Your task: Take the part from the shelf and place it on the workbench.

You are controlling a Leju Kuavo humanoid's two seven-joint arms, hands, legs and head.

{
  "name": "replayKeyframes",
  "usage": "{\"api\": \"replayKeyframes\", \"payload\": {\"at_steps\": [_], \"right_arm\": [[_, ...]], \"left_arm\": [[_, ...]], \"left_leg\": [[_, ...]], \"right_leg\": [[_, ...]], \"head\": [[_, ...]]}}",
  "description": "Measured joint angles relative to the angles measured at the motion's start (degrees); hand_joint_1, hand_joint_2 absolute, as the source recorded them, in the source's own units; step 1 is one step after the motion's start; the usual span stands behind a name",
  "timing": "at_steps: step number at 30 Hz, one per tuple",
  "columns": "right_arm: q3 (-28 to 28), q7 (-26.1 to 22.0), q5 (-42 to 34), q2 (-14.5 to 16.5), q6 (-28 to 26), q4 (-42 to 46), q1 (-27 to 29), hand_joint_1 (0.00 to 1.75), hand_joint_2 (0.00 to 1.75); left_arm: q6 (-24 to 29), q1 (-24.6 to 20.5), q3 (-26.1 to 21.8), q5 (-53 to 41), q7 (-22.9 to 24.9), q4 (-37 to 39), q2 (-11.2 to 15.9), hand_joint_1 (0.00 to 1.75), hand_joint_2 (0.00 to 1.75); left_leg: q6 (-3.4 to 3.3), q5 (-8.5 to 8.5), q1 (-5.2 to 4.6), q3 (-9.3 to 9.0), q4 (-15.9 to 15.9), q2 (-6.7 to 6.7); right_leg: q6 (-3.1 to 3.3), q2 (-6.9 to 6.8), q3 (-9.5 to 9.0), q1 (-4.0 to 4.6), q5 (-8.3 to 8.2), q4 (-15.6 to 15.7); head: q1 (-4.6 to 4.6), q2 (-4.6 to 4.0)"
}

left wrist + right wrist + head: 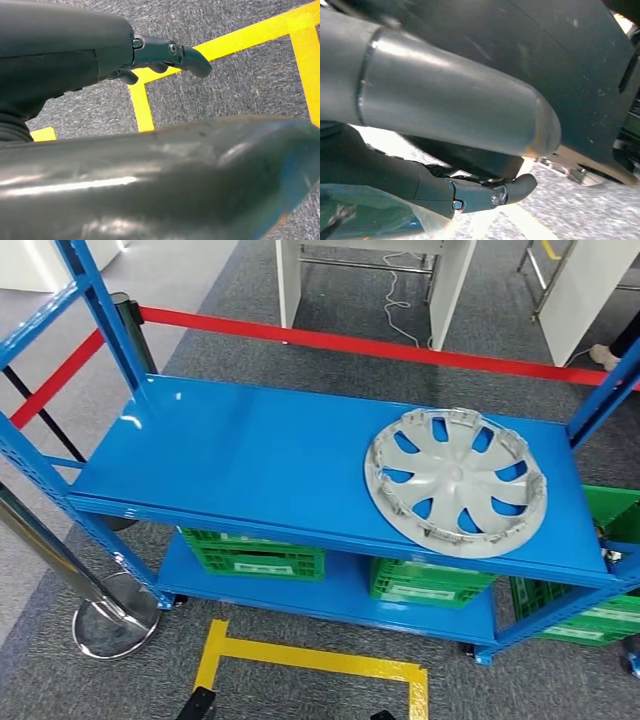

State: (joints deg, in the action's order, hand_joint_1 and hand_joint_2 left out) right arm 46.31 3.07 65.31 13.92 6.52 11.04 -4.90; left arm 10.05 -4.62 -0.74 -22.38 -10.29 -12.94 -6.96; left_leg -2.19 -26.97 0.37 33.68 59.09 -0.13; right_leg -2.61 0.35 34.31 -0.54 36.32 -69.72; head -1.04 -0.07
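Green crates (pixel 255 555) low down, red barrier tape (pixel 362 345), yellow floor marking (pixel 317 658).

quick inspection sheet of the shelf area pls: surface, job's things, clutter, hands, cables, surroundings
Surface: blue shelf, top deck bare on its left part.
Job's things: grey wheel cover lies flat on the right end of the top deck, untouched.
Clutter: green crates on the lower deck.
Hands: left hand holds nothing, hanging over the floor; right hand holds nothing.
Cables: white cable on the carpet behind the shelf.
Surroundings: red barrier tape, chrome post base, yellow floor marking.
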Motion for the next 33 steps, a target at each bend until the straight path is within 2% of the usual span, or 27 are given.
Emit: {"api": "replayKeyframes", "payload": {"at_steps": [1, 2, 3, 4, 5, 6, 8, 9, 11, 16, 20, 23, 26, 28, 29, 32, 33], "right_arm": [[0.0, 0.0, 0.0, 0.0, 0.0, 0.0, 0.0, 0.00, 0.00], [0.0, -0.1, 0.0, 0.0, 0.0, 0.0, 0.0, 0.00, 0.00], [0.0, -0.1, 0.0, 0.0, 0.0, 0.0, -0.1, 0.00, 0.00], [0.0, 0.0, 0.0, 0.0, 0.0, 0.0, 0.0, 0.00, 0.00], [0.0, 0.0, 0.0, 0.0, 0.0, 0.0, 0.0, 0.00, 0.00], [0.0, 0.0, 0.1, -0.1, 0.0, 0.0, 0.0, 0.00, 0.00], [0.0, 0.1, 0.1, -0.1, 0.0, 0.0, 0.1, 0.00, 0.00], [0.0, 0.1, 0.1, -0.1, 0.0, 0.0, 0.2, 0.00, 0.00], [0.0, 0.3, 0.0, 0.0, 0.0, 0.0, 0.2, 0.00, 0.00], [0.0, 0.5, -0.1, 0.0, 0.0, 0.0, 0.1, 0.00, 0.00], [0.0, 0.7, -0.7, 0.0, 0.0, 0.0, 0.1, 0.00, 0.00], [0.1, 0.9, -1.8, 0.0, 0.1, 0.0, 0.1, 0.00, 0.00], [0.2, 1.0, -2.1, 0.0, 0.1, 0.0, 0.1, 0.00, 0.00], [0.2, 1.0, -2.1, 0.0, 0.1, 0.0, 0.0, 0.00, 0.00], [0.2, 1.1, -2.1, 0.0, 0.1, 0.0, 0.0, 0.00, 0.00], [0.2, 1.1, -2.1, 0.0, 0.2, 0.0, -0.1, 0.00, 0.00], [0.2, 1.2, -2.0, -0.1, 0.2, 0.0, -0.1, 0.00, 0.00]], "left_arm": [[0.0, 0.0, 0.0, 0.0, 0.0, 0.0, 0.0, 0.00, 0.00], [0.0, 0.1, 0.0, 0.0, 0.0, 0.0, 0.0, 0.00, 0.00], [0.0, 0.1, 0.0, 0.0, 0.0, 0.0, 0.0, 0.00, 0.00], [0.0, 0.1, 0.0, 0.0, 0.0, 0.0, 0.0, 0.00, 0.00], [0.0, 0.1, 0.0, -0.1, 0.0, 0.0, 0.0, 0.00, 0.00], [0.0, 0.1, 0.0, -0.2, 0.0, 0.0, 0.0, 0.00, 0.00], [0.0, 0.0, 0.0, -0.3, 0.0, 0.0, -0.1, 0.00, 0.00], [0.0, 0.0, 0.0, -0.3, 0.2, 0.0, -0.1, 0.00, 0.00], [0.0, 0.0, 0.0, -0.4, 0.8, 0.0, -0.1, 0.00, 0.00], [0.0, 0.0, 0.0, -0.4, 1.3, 0.0, -0.1, 0.00, 0.00], [0.2, -0.1, 0.0, -0.4, 2.1, 0.0, 0.0, 0.00, 0.00], [0.4, -0.1, -0.2, -0.4, 3.1, 0.0, 0.3, 0.00, 0.00], [0.4, -0.1, -0.2, -0.4, 3.1, 0.0, 0.3, 0.00, 0.00], [0.5, -0.1, -0.2, -0.4, 3.1, 0.0, 0.2, 0.00, 0.00], [0.5, -0.1, -0.2, -0.4, 3.2, 0.0, 0.1, 0.00, 0.00], [0.0, 0.0, -0.2, -0.3, 4.2, 0.0, -0.1, 0.00, 1.31], [-0.6, 0.0, -0.2, -0.2, 4.9, 0.0, -0.1, 0.00, 1.75]], "left_leg": [[-0.12, -0.33, -0.10, -0.24, 0.0, -0.01], [-0.17, -0.71, -0.19, -0.61, 0.0, -0.05], [-0.18, -1.12, -0.27, -1.12, 0.0, -0.12], [-0.13, -1.58, -0.33, -1.77, 0.0, -0.19], [-0.02, -2.08, -0.37, -2.42, 0.0, -0.26], [0.17, -2.55, -0.44, -3.00, 0.1, -0.30], [0.75, -3.24, -0.56, -3.61, 0.2, -0.34], [1.05, -3.34, -0.61, -3.80, 0.3, -0.34], [1.15, -3.67, -0.63, -4.16, 0.2, -0.33], [0.78, -3.82, -0.64, -4.46, 0.0, -0.33], [0.00, -3.41, -0.73, -4.54, -0.3, -0.33], [-0.11, -3.55, -0.83, -4.63, -0.6, -0.33], [-0.52, -3.55, -0.94, -4.82, -1.4, -0.27], [-0.27, -2.69, -0.56, -5.75, -3.2, 0.20], [-0.14, -2.20, -0.33, -6.23, -4.2, 0.49], [-0.03, -1.94, -0.03, -6.81, -4.9, 1.61], [0.06, -2.13, 0.03, -6.95, -4.8, 2.05]], "right_leg": [[-0.06, 0.00, 2.23, 0.01, 1.24, -2.9], [-0.04, 0.00, 3.70, 0.03, 1.56, -4.2], [0.05, 0.00, 4.21, 0.04, 0.55, -3.6], [0.23, 0.00, 3.77, 0.04, -1.74, -1.0], [0.50, -0.02, 2.82, 0.05, -4.69, 2.8], [0.75, -0.05, 1.93, 0.16, -6.50, 6.2], [1.47, -0.15, 0.72, 0.40, -8.05, 9.6], [1.84, -0.18, 0.46, 0.52, -7.80, 9.7], [2.12, -0.13, -0.11, 0.47, -8.72, 10.0], [1.90, -0.07, -0.40, 0.39, -8.94, 10.2], [1.93, -0.01, -0.52, 0.35, -8.71, 10.4], [1.96, 0.03, -0.54, 0.19, -8.46, 10.5], [1.72, 0.04, -0.66, 0.29, -8.65, 10.9], [1.42, 0.11, -0.36, 0.44, -8.31, 10.5], [1.19, 0.13, 0.43, 0.50, -7.47, 9.1], [0.26, 0.09, 5.53, 0.28, -3.38, -0.7], [-0.08, 0.04, 6.77, 0.14, -3.02, -3.1]], "head": [[-0.12, 0.00], [-0.15, 0.00], [-0.17, 0.00], [-0.20, 0.00], [-0.20, 0.00], [-0.18, 0.00], [-0.12, 0.00], [-0.12, 0.00], [-0.08, 0.00], [0.00, 0.00], [0.11, 0.00], [0.16, 0.00], [0.15, 0.00], [0.03, 0.00], [-0.10, 0.00], [-0.44, 0.00], [-0.46, 0.00]]}}
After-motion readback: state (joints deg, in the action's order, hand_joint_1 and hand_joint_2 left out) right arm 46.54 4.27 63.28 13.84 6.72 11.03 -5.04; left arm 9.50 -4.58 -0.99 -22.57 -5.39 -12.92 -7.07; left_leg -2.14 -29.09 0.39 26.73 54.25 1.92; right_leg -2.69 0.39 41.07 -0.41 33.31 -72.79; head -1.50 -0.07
